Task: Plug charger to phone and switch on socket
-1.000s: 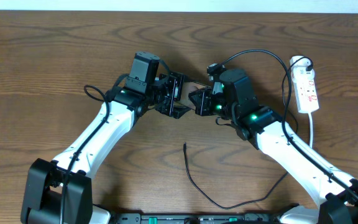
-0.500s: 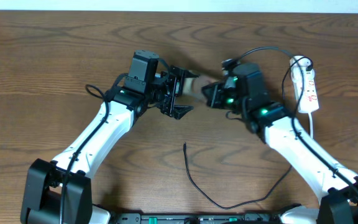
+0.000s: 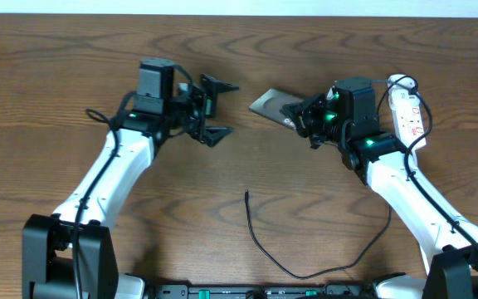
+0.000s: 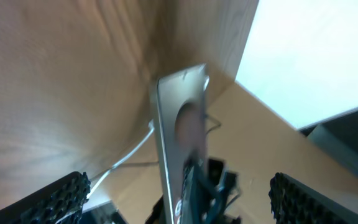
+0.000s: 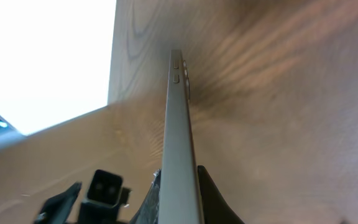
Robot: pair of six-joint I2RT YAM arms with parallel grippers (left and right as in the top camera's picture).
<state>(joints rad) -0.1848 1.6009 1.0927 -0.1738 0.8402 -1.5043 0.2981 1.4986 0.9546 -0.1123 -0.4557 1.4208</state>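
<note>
In the overhead view my right gripper (image 3: 295,113) is shut on one end of the phone (image 3: 267,104), a grey glossy slab held tilted above the table. The right wrist view shows the phone (image 5: 179,124) edge-on between the jaws (image 5: 180,198). My left gripper (image 3: 217,110) is open and empty, to the left of the phone and apart from it. In the left wrist view the phone (image 4: 178,124) stands edge-on between the spread fingers. The charger (image 3: 250,220) lies as a thin black cable on the table, its tip free near the middle. The socket (image 3: 411,118) lies at the right.
The white power strip's cord (image 3: 417,170) runs down past my right arm. A black plug (image 3: 405,83) sits at the strip's far end. The charger cable loops along the table's front edge. The rest is bare wooden table (image 3: 56,75).
My left gripper let go of the phone and drew back to the left, open. My right gripper moved right and towards the far side, carrying the phone. The charger has not moved.
</note>
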